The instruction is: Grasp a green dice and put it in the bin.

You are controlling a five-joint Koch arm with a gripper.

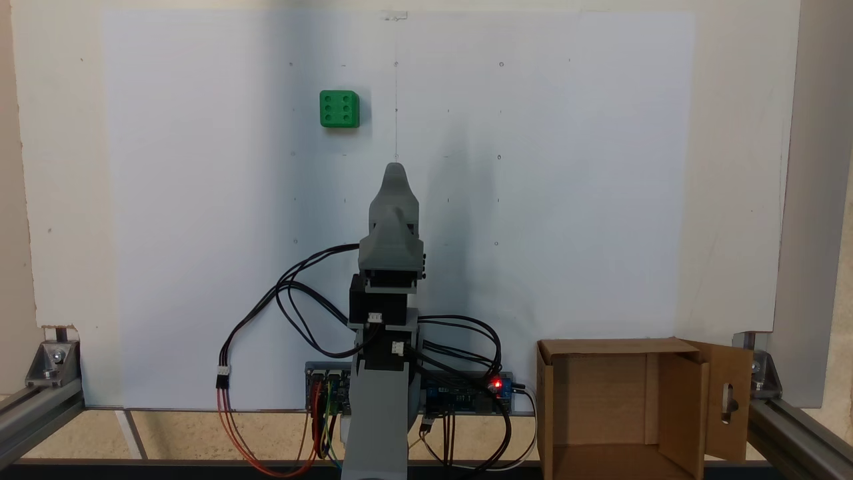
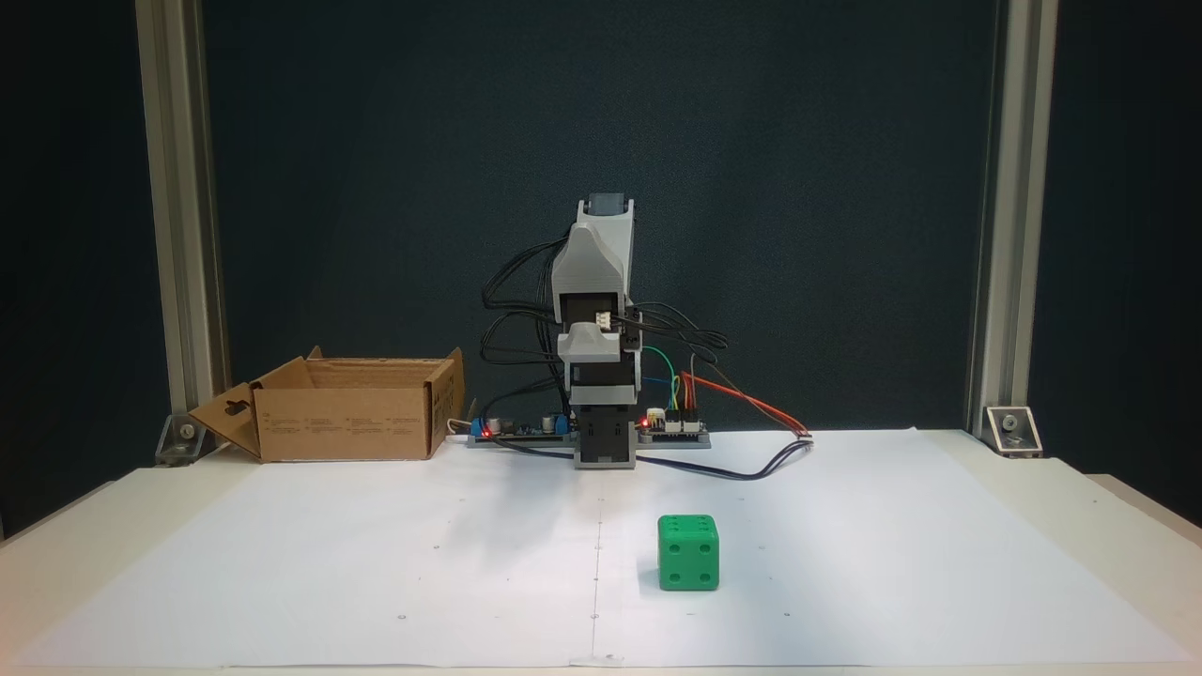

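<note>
Both fixed views are showing the green dice [image 1: 339, 109] [image 2: 688, 552] sitting alone on the white paper sheet [image 1: 566, 200], six pips up, well apart from the arm [image 1: 390, 267]. From above, the gripper [image 1: 394, 175] is pointing up the sheet with one grey tip showing above the other, so I cannot tell whether its fingers are released or clenched. Off at the table's edge, the bin [image 1: 600, 373] [image 2: 347, 413] is standing open, its slotted flap [image 1: 728, 400] hanging outward.

Lab bench; aluminium frame [image 2: 1005, 235], exposed circuit boards [image 2: 671, 427]
</note>
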